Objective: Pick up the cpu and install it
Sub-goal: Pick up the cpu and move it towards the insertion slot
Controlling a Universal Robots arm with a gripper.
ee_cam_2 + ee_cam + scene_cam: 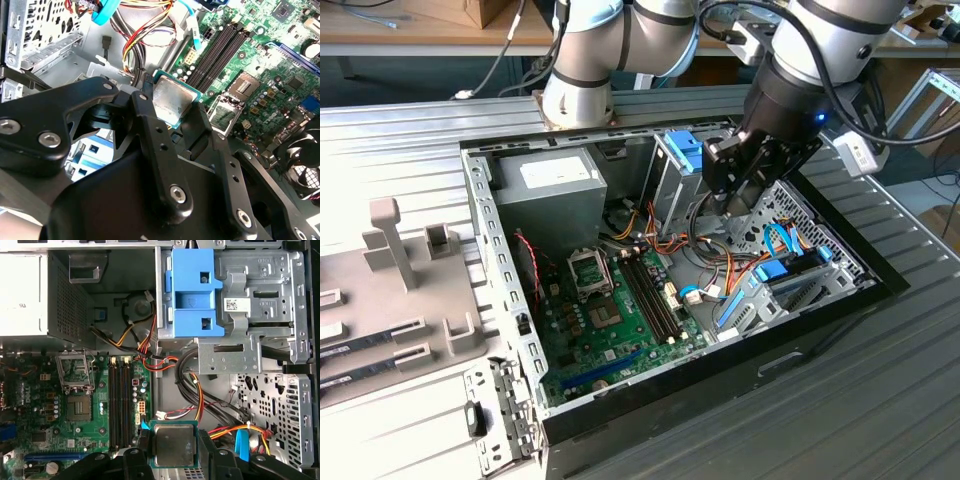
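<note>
The cpu (174, 445), a flat silvery square with a thin green rim, sits between the black fingers (141, 447) of my gripper (175, 450), which is shut on it. The second wrist view shows the same cpu (172, 102) clamped in the gripper (172, 114). In the exterior view the gripper (738, 195) hangs over the cable bundle inside the open computer case, to the right of the green motherboard (610, 320). The open socket frame (590, 272) lies on the board, apart from the gripper, and appears in both wrist views (76, 371) (223, 116).
A smaller dark chip (79, 407) is soldered beside the socket. RAM slots (120, 400) run between the socket and the gripper. Coloured cables (190, 390), a blue drive caddy (192, 295), metal drive cage (260, 305) and the grey power supply (545, 190) crowd the case.
</note>
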